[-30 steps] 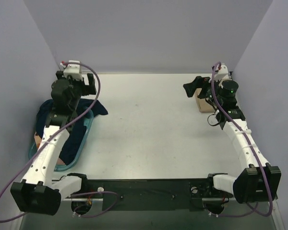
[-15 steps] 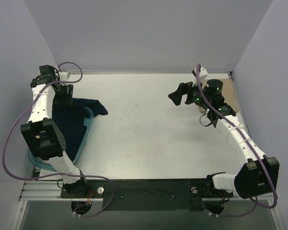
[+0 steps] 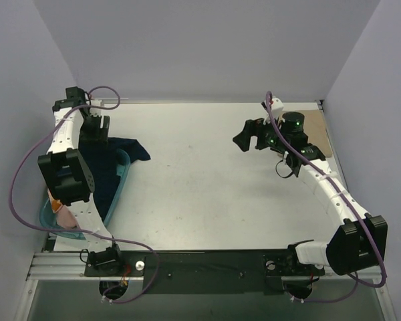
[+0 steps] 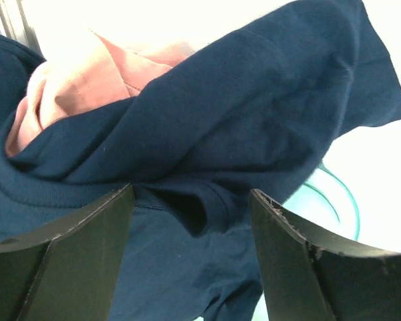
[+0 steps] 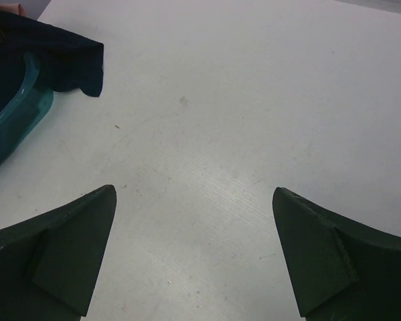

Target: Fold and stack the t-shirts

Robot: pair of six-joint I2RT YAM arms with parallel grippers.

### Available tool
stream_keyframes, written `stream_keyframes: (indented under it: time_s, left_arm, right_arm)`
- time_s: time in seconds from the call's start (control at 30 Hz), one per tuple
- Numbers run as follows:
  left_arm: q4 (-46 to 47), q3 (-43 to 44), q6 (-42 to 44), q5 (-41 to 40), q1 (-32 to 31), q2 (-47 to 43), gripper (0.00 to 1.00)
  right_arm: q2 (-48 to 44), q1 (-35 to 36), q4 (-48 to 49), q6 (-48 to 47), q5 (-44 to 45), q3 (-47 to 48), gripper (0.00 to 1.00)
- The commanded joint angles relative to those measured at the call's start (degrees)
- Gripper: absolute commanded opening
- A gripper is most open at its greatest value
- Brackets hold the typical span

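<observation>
The left gripper (image 4: 190,194) has been lowered over the tub (image 3: 122,175), spread wide like the empty right gripper (image 5: 194,192), above the navy t-shirt (image 4: 254,100) heaped in it, judged soft and best pinched at a raised fold.

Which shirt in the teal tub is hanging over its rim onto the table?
The dark navy t-shirt: part of it drapes over the teal tub's rim onto the table. The pink t-shirt lies inside, partly buried under the navy one.
</observation>
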Motion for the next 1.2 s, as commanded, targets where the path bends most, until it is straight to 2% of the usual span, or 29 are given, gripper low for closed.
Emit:
stream_keyframes:
  time_s: [0.0,0.03,0.07,0.13,0.3,0.43,0.53,0.7,0.8,1.0,1.17]
  left_arm:
    - [-0.56,2.64,-1.66,-2.67,0.23,1.70,0.62]
    - [-0.20,2.82,-1.66,-2.68,0.15,1.79,0.51]
    - [0.67,3.09,-1.48,-2.59,0.14,1.70,0.20]
    - [1.64,3.53,-1.22,-2.59,0.06,0.91,0.03]
    - [-1.08,6.25,-3.59,1.71,0.23,-2.86,0.00]
    - [2.51,9.23,-5.17,7.77,-0.64,-10.40,0.00]
    - [4.54,14.15,-5.35,12.33,-3.62,-14.55,0.00]
    - [4.99,28.10,-2.89,18.41,-12.23,-18.43,0.00]
    - [4.46,36.37,-2.89,19.39,-21.35,-17.99,0.00]
    - [4.28,45.34,-2.45,17.63,-38.41,-14.66,0.00]
    - [6.56,46.69,-4.64,20.51,-45.90,-9.39,0.00]
  right_arm:
    - [1.23,1.09,0.77,2.87,0.95,3.20,0.96]
    - [1.32,1.53,0.77,3.49,1.21,3.29,0.96]
    - [1.32,1.71,0.85,3.67,1.47,3.29,0.96]
    - [1.15,2.41,0.59,3.76,1.74,3.38,0.96]
    - [-0.08,2.85,-1.43,2.88,3.06,4.08,0.96]
    - [-1.22,3.03,-1.60,2.88,3.15,4.52,0.96]
    - [-1.66,3.38,-2.66,3.14,2.18,6.97,0.96]
    - [-2.37,3.82,-5.03,4.63,0.60,12.15,0.96]
    - [-3.77,3.82,-5.56,6.39,-1.16,14.44,0.96]
    - [-7.72,3.91,-8.37,8.94,-4.76,15.94,0.96]
    - [-12.02,3.73,-15.03,8.86,-4.59,15.68,0.97]
